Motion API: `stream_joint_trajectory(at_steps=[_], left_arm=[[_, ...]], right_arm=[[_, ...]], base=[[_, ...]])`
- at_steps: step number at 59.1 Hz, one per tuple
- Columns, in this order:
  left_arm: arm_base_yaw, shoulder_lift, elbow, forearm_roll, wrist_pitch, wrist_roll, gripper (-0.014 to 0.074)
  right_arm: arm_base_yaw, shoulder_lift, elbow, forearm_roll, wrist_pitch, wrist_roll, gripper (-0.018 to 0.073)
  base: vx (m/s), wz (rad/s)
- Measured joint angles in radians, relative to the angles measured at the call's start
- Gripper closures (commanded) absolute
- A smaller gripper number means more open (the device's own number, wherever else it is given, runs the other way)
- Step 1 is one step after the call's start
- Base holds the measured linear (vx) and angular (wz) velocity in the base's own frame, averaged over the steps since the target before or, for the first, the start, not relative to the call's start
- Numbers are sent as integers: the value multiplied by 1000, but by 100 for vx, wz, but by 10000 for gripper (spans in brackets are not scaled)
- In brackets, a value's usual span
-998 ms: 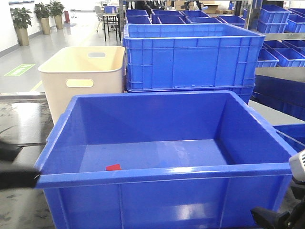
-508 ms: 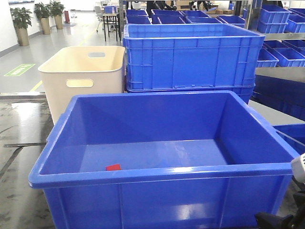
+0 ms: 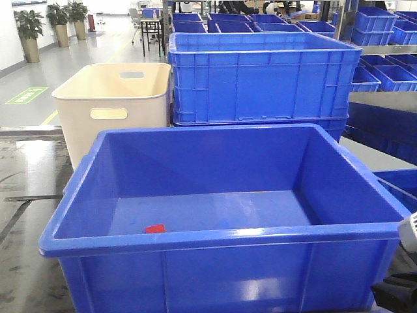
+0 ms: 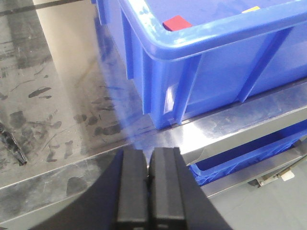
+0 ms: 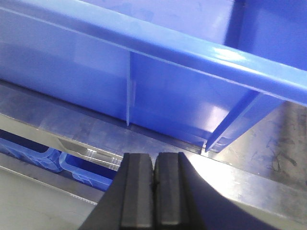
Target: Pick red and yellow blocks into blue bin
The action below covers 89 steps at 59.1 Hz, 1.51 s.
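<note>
The blue bin (image 3: 221, 236) stands on the steel table right in front. A red block (image 3: 155, 229) lies on the bin's floor near the front wall; the left wrist view shows the red block (image 4: 176, 22) just behind the rim of the bin (image 4: 216, 36). A thin yellow sliver (image 4: 251, 9) shows inside the bin at that view's top edge; I cannot tell its shape. My left gripper (image 4: 148, 158) is shut and empty, well above table height, outside the bin's front left corner. My right gripper (image 5: 154, 160) is shut and empty in front of the bin's outer wall (image 5: 192, 62).
A cream tub (image 3: 114, 98) with a handle slot stands behind the bin at left. A taller ribbed blue crate (image 3: 260, 78) stands behind it at right. Scuffed steel table (image 4: 57, 110) lies left of the bin. More blue crates (image 4: 249, 153) sit under the table edge.
The dark blur of my left arm at the front view's left edge is gone. My right arm has barely moved at the bottom right corner. The red block has not moved.
</note>
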<state>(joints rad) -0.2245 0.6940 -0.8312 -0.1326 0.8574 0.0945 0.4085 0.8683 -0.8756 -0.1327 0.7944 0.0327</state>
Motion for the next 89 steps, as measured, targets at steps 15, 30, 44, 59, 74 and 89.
stream_joint_trajectory(at_steps=[15, 30, 44, 59, 74, 89], left_arm=[[0, 0, 0, 1, -4, 0, 601], [0, 0, 0, 1, -5, 0, 600], [1, -18, 31, 40, -46, 8, 597], [123, -188, 302, 94, -374, 10, 597], [223, -471, 602, 80, -576, 9, 597], [272, -658, 758, 53, -626, 8, 597]], right_arm=[[0, 0, 0, 3, 1, 1, 572], [0, 0, 0, 3, 2, 1, 569], [0, 0, 0, 3, 5, 1, 569], [0, 0, 0, 3, 8, 1, 569], [0, 0, 0, 3, 9, 1, 569], [0, 0, 0, 3, 10, 1, 569]], base=[[0, 0], [0, 0], [0, 0], [0, 0], [0, 0], [0, 0]])
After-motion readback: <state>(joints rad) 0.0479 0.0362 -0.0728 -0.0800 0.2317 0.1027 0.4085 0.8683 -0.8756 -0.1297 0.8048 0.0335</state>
